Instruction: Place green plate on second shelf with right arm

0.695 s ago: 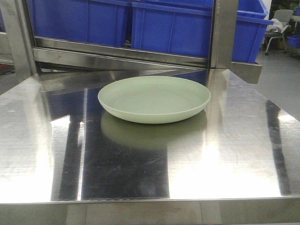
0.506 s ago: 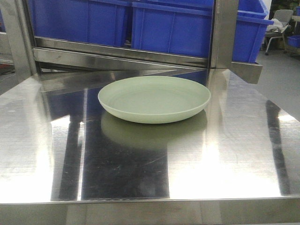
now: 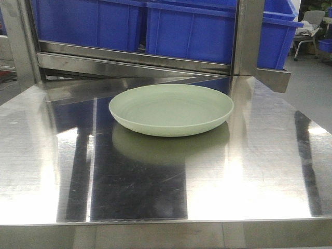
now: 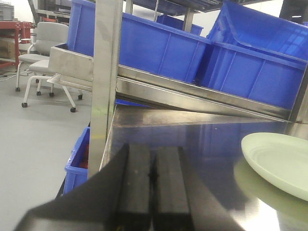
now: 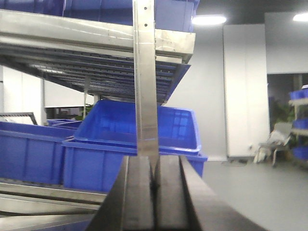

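Steel upright (image 3: pixel 248 36) and blue bins (image 3: pixel 192 31) stand just behind your green plate (image 3: pixel 171 110), which lies flat on the shiny tabletop (image 3: pixel 259 171) with nothing touching it. Your left gripper (image 4: pixel 153 153) has its jaws pressed together and empty, with the plate off to its right. Your right gripper (image 5: pixel 154 161) is likewise closed on nothing, facing the upright and bins.

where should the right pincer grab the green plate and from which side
Take the green plate by its upturned rim at the near right edge: one finger inside, one under the sloping wall. It lies flat, face up on the steel table, so only the rim offers a hold. Come low from the front right; the shelf rail and post crowd the back.
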You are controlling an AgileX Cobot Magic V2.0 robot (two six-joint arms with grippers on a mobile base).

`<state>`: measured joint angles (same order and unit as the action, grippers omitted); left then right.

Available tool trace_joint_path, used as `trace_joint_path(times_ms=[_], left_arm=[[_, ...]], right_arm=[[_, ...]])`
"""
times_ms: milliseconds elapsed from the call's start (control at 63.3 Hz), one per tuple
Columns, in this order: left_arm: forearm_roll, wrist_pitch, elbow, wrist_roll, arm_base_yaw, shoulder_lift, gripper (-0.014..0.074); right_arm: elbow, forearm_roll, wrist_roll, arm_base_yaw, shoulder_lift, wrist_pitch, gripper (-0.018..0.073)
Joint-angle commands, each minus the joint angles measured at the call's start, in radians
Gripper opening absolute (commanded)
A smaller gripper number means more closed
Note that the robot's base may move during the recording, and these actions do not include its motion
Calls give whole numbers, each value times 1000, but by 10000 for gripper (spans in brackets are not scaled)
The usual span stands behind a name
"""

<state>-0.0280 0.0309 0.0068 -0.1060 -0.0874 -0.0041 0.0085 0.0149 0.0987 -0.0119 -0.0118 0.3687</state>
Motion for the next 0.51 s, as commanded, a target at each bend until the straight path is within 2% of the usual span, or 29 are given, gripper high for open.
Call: trace_joint_path(times_ms=[0,32,158,300,379,490], left_arm=[[-8,-89,41,-3,-7,-20,130],[-8,-89,41,-3,-7,-20,130],[-8,-89,41,-3,-7,-20,130],[-8,-89,41,-3,-7,-20,130],[-8,-89,41,-3,-7,-20,130],[-8,-89,41,-3,-7,-20,130]], right_arm=[[-104,-7,104,-1,-7,-61,57],[-147,-15,140,-1,3,-185,57],[-315,1,162,-1,97,-451,57],[-529,190,152,-42,320,-781,57],[-628,267,108,-78,489,-849,57],[-718,285,99,-117,689,-790,57]])
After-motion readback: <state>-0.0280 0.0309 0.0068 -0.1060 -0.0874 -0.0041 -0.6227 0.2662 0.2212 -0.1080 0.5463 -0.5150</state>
